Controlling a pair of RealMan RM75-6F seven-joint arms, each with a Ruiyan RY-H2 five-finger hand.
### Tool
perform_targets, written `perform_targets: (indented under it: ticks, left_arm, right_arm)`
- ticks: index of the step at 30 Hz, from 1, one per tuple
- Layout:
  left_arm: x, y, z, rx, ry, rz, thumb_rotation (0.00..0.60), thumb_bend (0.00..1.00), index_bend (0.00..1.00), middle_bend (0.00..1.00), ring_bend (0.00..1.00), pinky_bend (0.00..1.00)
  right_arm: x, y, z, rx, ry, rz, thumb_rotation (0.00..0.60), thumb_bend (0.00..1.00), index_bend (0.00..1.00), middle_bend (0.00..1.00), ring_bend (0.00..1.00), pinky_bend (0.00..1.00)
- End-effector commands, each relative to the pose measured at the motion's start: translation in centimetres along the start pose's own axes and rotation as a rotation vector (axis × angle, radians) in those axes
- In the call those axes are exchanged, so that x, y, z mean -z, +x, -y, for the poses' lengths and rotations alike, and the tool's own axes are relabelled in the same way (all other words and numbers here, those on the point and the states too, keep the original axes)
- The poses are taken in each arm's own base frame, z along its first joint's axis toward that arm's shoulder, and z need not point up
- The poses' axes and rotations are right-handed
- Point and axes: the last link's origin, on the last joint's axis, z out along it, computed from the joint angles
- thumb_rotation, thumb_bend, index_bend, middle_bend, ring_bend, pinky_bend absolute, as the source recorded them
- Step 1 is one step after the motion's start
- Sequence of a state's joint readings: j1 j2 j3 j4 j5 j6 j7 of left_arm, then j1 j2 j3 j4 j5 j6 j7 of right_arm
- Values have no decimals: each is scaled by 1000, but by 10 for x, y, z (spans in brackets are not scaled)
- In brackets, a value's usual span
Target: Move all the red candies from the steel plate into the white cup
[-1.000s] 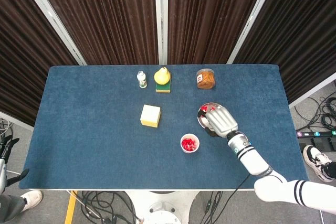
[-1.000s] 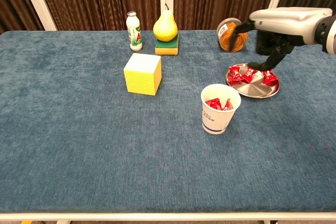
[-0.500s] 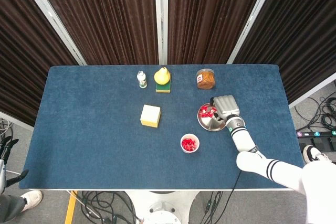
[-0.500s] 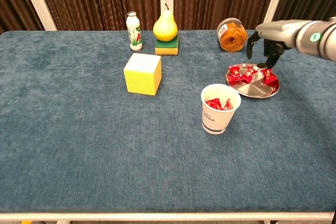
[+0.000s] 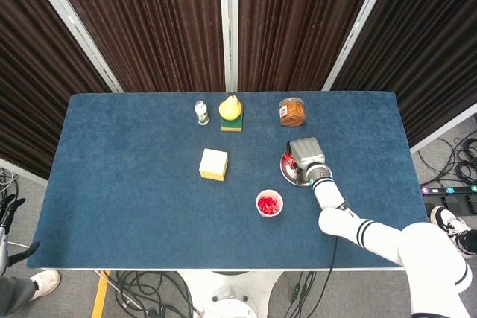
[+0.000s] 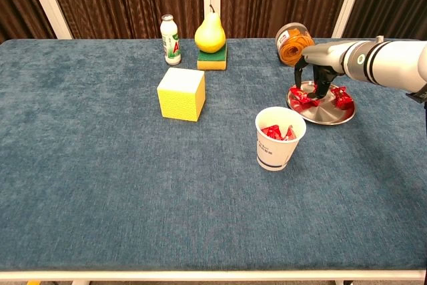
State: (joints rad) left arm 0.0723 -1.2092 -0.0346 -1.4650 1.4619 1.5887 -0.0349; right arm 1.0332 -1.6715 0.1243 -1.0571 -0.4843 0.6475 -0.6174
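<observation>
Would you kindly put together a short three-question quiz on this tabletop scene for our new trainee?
1. True or false: the white cup already has red candies in it.
2. What does the pear stand on? A) the yellow block B) the green sponge C) the steel plate
3. Fill in: the right hand reaches down with its fingers over the ____.

Key
1. True: red wrappers show inside the cup in both views.
2. B: the pear sits on top of the sponge, beside the small bottle.
3. Steel plate, where red candies lie; whether it grips one cannot be told.
</observation>
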Motion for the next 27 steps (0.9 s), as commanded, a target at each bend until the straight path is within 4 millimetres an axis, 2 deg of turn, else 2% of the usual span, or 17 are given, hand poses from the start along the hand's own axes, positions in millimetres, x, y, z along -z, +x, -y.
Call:
perform_targets:
  ticks: [1, 5, 12, 16, 27]
  left_arm:
    - [0, 0, 0, 1, -1, 1, 600, 2, 220, 212, 210, 204]
    - [-1, -1, 0, 3, -3, 0, 600, 3, 220, 212, 209, 204]
    - [-1, -1, -1, 4, -8, -2, 600, 2, 220, 212, 210, 204]
    - [-1, -2, 0, 6, -8, -1, 600, 3, 220, 212, 209, 204]
    - [2, -3, 3, 10, 5, 2, 600, 2, 220, 212, 210, 204]
  right_arm:
    - [5, -2, 2, 10, 20, 7, 600, 323, 387, 1000, 1000, 1000]
    - [17, -5, -1, 25, 43, 20, 600, 323, 389, 1000, 1000, 1000]
    - [29, 6, -11, -13, 44, -38, 600, 323, 399, 1000, 1000, 1000]
    - [27, 2, -14, 25, 21, -26, 600, 322, 402, 1000, 1000, 1000]
    - [12, -8, -1, 51, -2, 11, 600, 322, 411, 1000, 1000, 1000]
